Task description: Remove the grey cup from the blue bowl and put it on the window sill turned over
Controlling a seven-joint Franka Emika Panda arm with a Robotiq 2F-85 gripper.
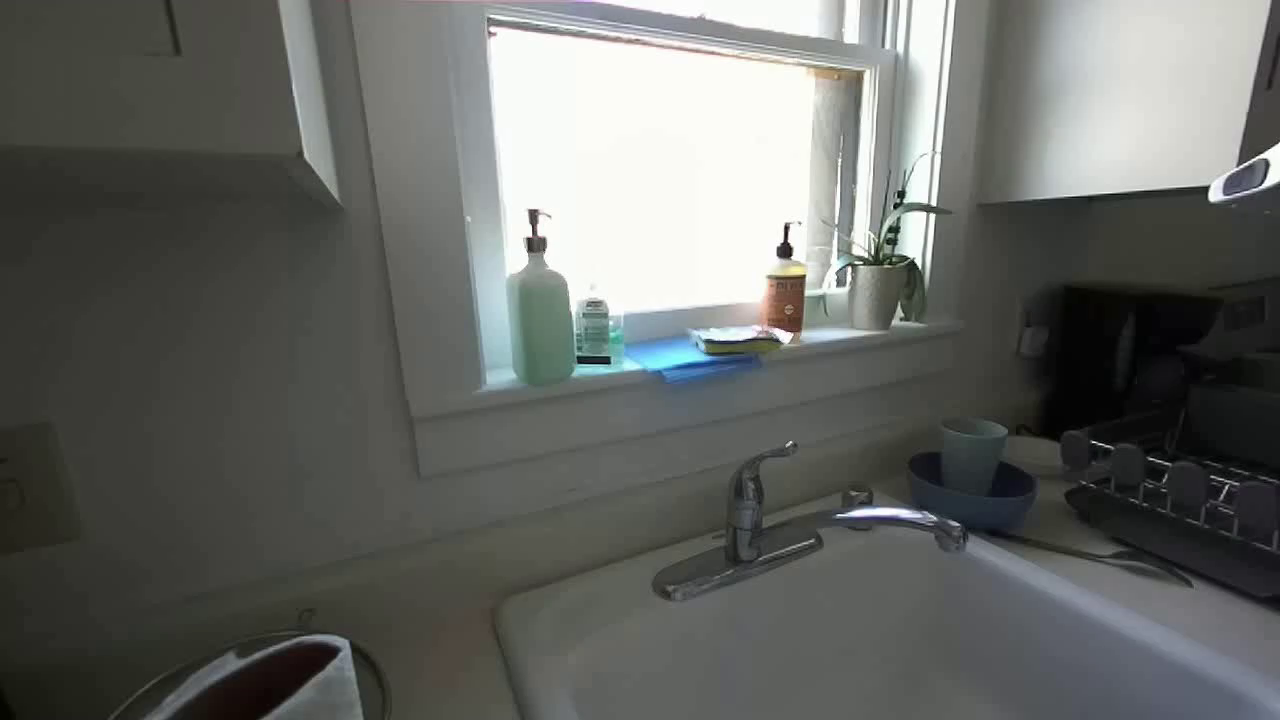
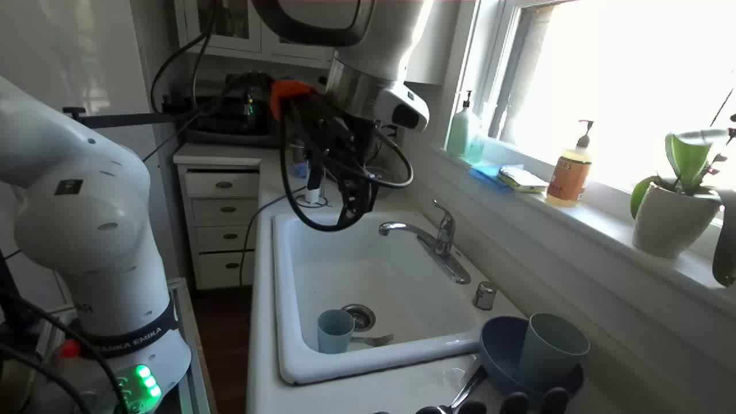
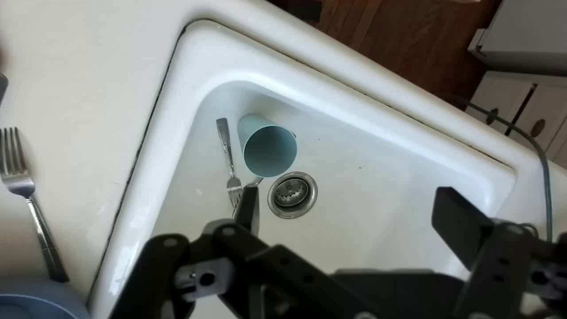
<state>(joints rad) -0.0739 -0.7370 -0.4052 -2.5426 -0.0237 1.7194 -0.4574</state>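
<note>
The task looks to be at its first step, the approach: the pale grey-blue tapered plastic cup (image 1: 971,458) stands in the shallow round blue bowl (image 1: 968,512), not yet lifted out. The black end effector (image 3: 347,206) hangs over the glossy white sink (image 2: 368,264), fingers spread wide with nothing between them.

The next move, I judge, calls for carrying it across to the bowl, only part of which shows at the lower left of the wrist view, then lowering it so the fingers straddle the cup without shoving the bowl along the off-white countertop (image 2: 345,397). A similar light blue cup (image 3: 270,150) in the sink is best left alone. After the lift comes the turning over; the stretch of white painted window sill (image 2: 604,223) between the orange-brown pump bottle (image 2: 568,177) and the pale plant pot (image 2: 667,221) seems a fair landing place.

The cup itself is plain and handleless, mouth up, narrower than the bowl. It may lean a little, though slanted views make that hard to tell.
</note>
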